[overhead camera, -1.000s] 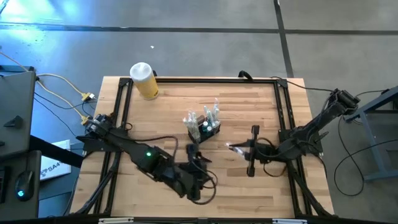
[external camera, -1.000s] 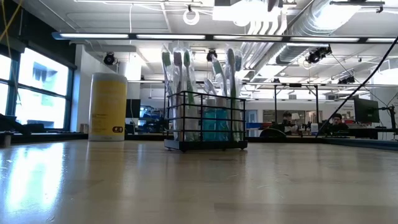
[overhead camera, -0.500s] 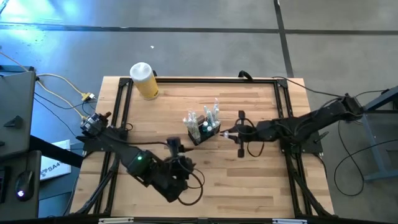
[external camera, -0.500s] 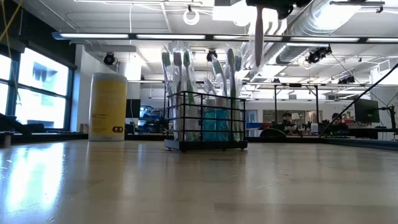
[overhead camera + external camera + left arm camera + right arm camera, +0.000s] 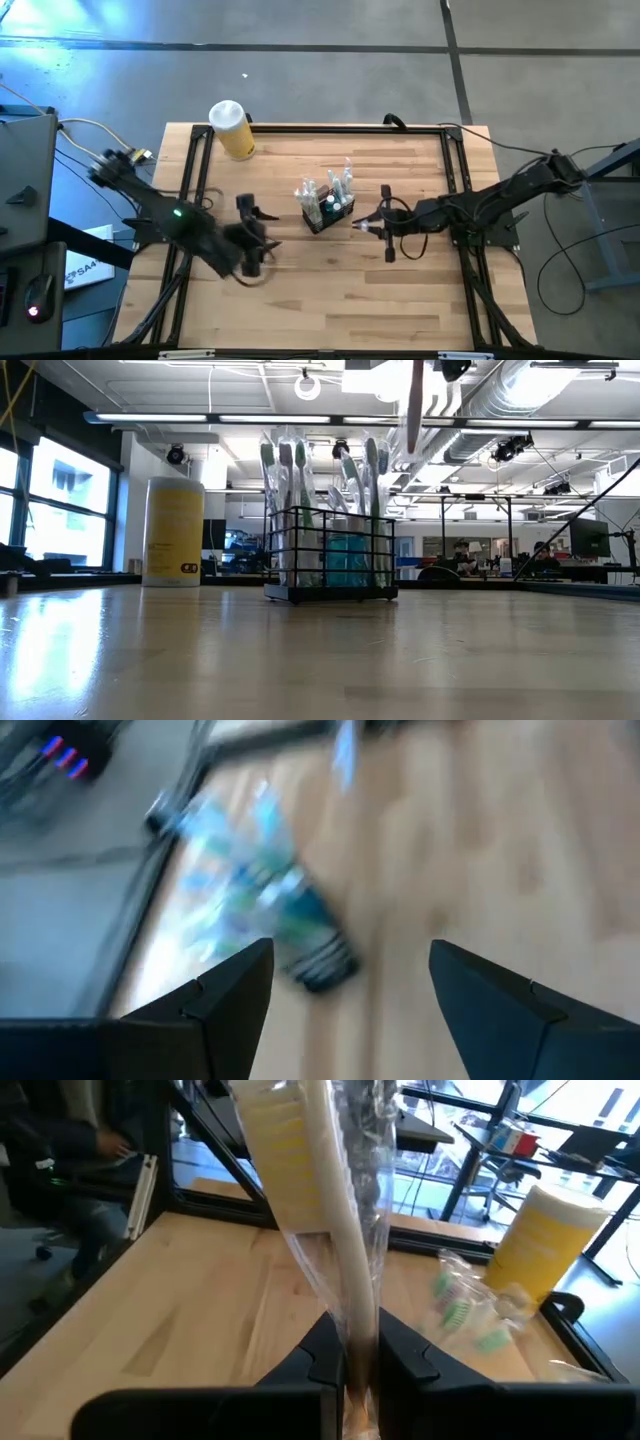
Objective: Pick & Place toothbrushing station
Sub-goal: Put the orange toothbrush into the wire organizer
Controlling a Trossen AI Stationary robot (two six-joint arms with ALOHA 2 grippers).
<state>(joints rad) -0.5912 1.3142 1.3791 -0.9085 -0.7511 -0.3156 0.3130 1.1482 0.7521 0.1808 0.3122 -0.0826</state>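
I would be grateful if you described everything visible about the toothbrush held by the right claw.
The toothbrush is white with yellow bristles, sealed in a clear crinkled wrapper. The right claw is shut on its handle, so the head points away from the wrist. In the low view it hangs upright above the black caddy, apart from it and touching nothing else.

Left end effector spread open high over table, right end effector clamped shut mid-table
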